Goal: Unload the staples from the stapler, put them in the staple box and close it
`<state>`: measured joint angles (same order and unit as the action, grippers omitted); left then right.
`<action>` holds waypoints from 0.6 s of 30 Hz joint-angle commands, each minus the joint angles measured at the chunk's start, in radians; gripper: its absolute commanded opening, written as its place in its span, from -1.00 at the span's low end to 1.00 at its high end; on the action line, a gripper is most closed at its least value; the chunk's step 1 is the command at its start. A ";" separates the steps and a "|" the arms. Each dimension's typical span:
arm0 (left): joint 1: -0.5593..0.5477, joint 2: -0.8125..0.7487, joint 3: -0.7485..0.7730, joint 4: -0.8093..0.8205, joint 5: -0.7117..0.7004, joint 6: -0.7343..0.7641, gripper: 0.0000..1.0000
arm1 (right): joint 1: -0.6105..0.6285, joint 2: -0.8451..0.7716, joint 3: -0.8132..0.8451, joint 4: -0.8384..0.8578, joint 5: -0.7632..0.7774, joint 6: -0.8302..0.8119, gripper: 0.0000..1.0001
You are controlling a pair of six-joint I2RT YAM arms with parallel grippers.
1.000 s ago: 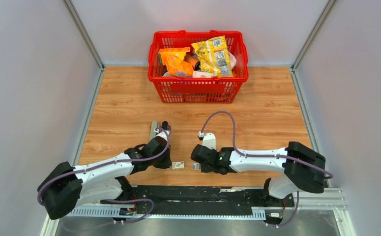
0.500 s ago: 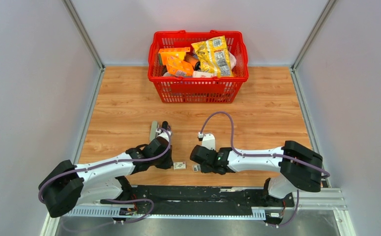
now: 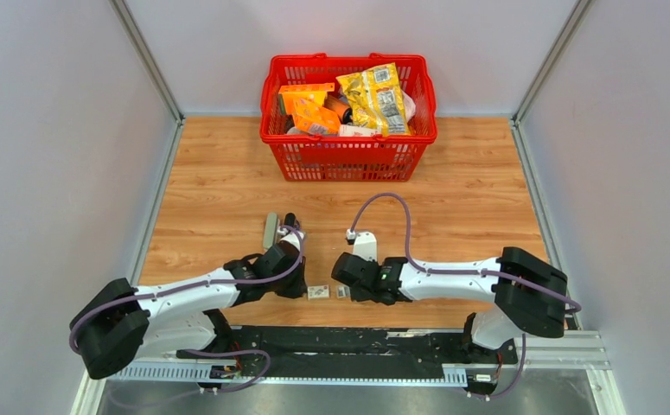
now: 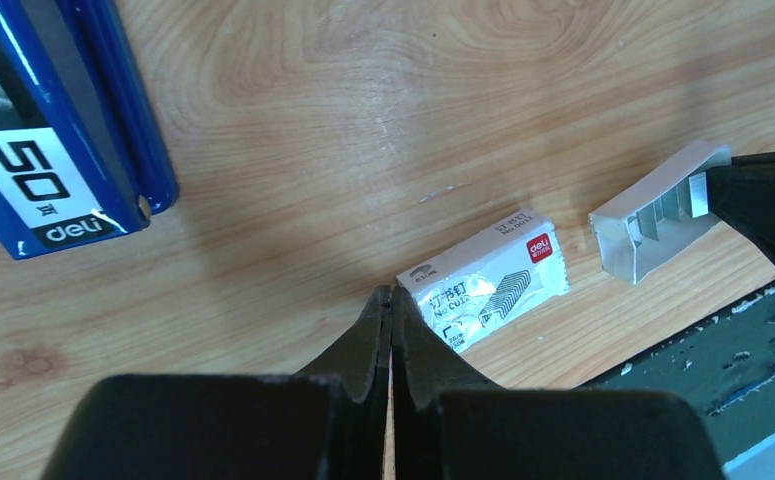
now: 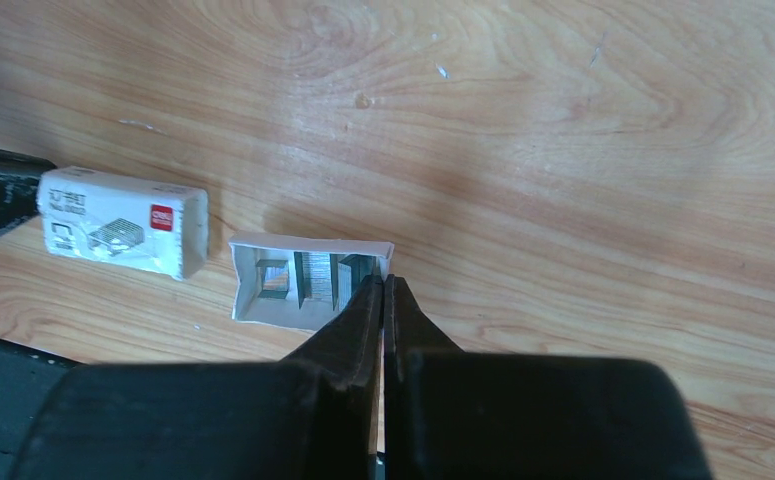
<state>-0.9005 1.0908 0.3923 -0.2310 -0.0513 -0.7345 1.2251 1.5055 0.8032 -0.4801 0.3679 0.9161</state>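
The blue stapler [image 4: 53, 120] lies on the wooden table, at the top left of the left wrist view; in the top view it lies [image 3: 271, 229] just beyond my left gripper [image 3: 295, 288]. My left gripper [image 4: 391, 292] is shut and empty, its tips beside a white staple box sleeve [image 4: 483, 278]. My right gripper [image 5: 383, 283] is shut, its tips against the right end of a small open white tray [image 5: 263, 300] that holds dark grey staples [image 5: 315, 277]. Any staples inside the stapler are hidden.
The box sleeve [image 5: 123, 235] lies left of the tray, near the table's black front edge [image 5: 3, 190]. A red basket [image 3: 348, 160] of packets stands at the back. Grey walls close in both sides.
My right gripper has shifted slightly left, with the tray at its tips. My left arm has crept slightly right. My left gripper stays shut, and my right gripper has just closed.
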 commanded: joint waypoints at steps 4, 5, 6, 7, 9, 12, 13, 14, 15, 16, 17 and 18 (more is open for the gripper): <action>-0.017 0.018 0.026 0.022 0.013 0.006 -1.00 | -0.003 0.002 0.057 -0.029 0.063 0.009 -1.00; -0.018 0.018 0.026 0.025 0.013 0.004 -1.00 | -0.001 0.008 0.060 -0.031 0.063 0.010 -1.00; -0.020 0.021 0.028 0.027 0.014 0.004 -1.00 | -0.001 0.013 0.065 -0.032 0.065 0.010 -1.00; -0.020 0.023 0.028 0.030 0.014 0.003 -1.00 | 0.001 0.019 0.067 -0.031 0.063 0.012 -1.00; -0.025 0.024 0.028 0.033 0.014 0.001 -1.00 | 0.004 0.028 0.073 -0.031 0.062 0.010 -1.00; -0.028 0.023 0.028 0.035 0.013 -0.003 -1.00 | 0.004 0.042 0.083 -0.025 0.060 0.010 -1.00; -0.031 0.024 0.028 0.035 0.013 -0.005 -1.00 | 0.004 0.045 0.088 -0.025 0.060 0.010 -1.00; -0.029 0.024 0.028 0.036 0.013 -0.005 -1.00 | 0.004 0.050 0.090 -0.026 0.059 0.010 -1.00; -0.031 0.023 0.028 0.036 0.013 -0.005 -1.00 | 0.005 0.055 0.096 -0.025 0.059 0.009 -1.00; -0.032 0.023 0.028 0.038 0.013 -0.006 -1.00 | 0.005 0.056 0.097 -0.025 0.060 0.009 -1.00; -0.032 0.024 0.028 0.038 0.011 -0.006 -1.00 | 0.007 0.059 0.102 -0.025 0.060 0.010 -1.00; -0.034 0.024 0.028 0.036 0.011 -0.006 -1.00 | 0.007 0.062 0.103 -0.025 0.060 0.009 -1.00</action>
<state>-0.9253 1.1084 0.3965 -0.2070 -0.0422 -0.7364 1.2255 1.5566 0.8631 -0.5152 0.3923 0.9161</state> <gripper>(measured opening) 0.006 0.007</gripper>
